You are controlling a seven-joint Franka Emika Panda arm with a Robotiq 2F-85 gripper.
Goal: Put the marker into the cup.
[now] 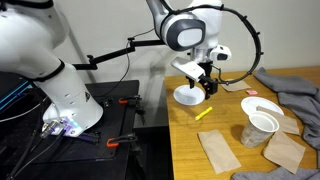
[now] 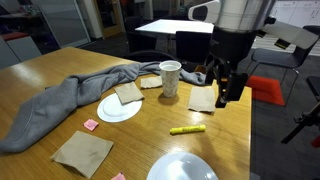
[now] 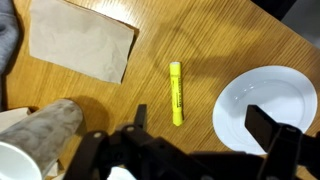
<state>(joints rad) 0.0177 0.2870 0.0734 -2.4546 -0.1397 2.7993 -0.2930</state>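
Note:
The yellow marker [image 3: 176, 92] lies flat on the wooden table, also seen in both exterior views [image 1: 204, 113] [image 2: 187, 130]. The whitish translucent cup [image 2: 170, 78] stands upright beyond it; it shows in an exterior view [image 1: 260, 127] and at the lower left of the wrist view [image 3: 40, 135]. My gripper [image 3: 205, 125] is open and empty. It hangs above the table over the marker, clear of it [image 1: 205, 82] [image 2: 228, 88]. In the wrist view the marker lies just ahead of the left finger.
A white plate [image 3: 265, 105] sits close beside the marker [image 2: 183, 168]. Brown paper napkins [image 3: 82, 42] [image 2: 83, 152] lie around. Another white plate [image 2: 120, 108] holds a napkin. A grey cloth [image 2: 70, 95] lies past the cup. The table edge is near the robot base.

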